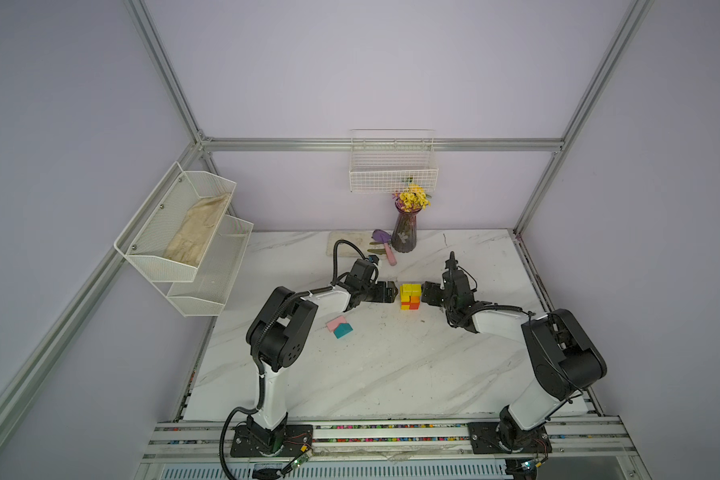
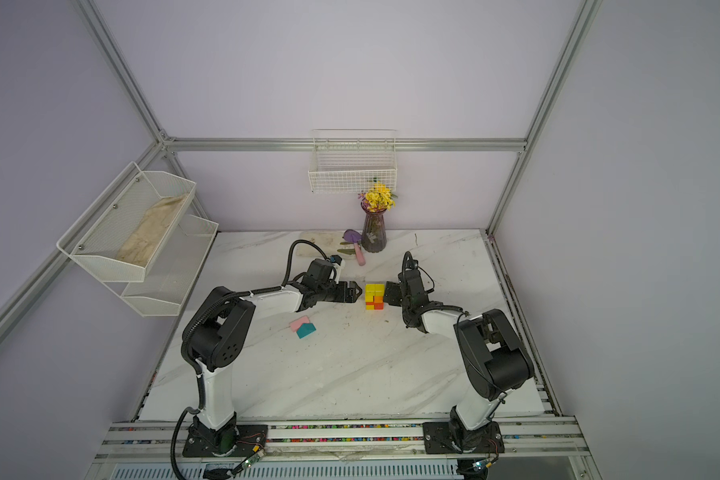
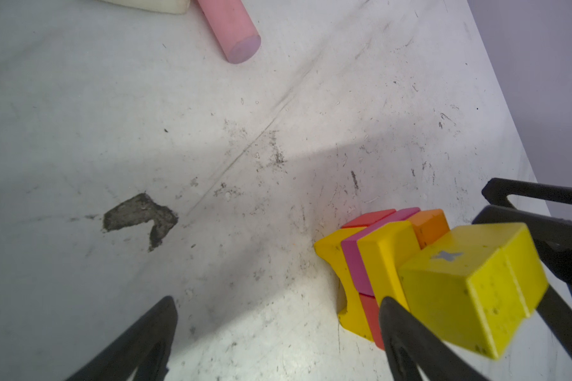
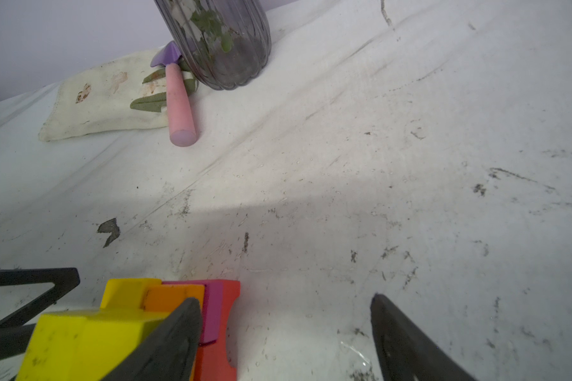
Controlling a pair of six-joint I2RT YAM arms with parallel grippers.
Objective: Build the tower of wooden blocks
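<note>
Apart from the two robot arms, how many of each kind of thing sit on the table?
Block tower: 1
Loose blocks: 2 (pink block, teal block)
Flower vase: 1
Trowel: 1
Cloth: 1
Total: 6

The left gripper (image 1: 393, 293) and the right gripper (image 1: 425, 293) are pointing at each other (fingertips near, not touching); both arms are bending inward, and the jaws are standing apart, gripping nothing.
</note>
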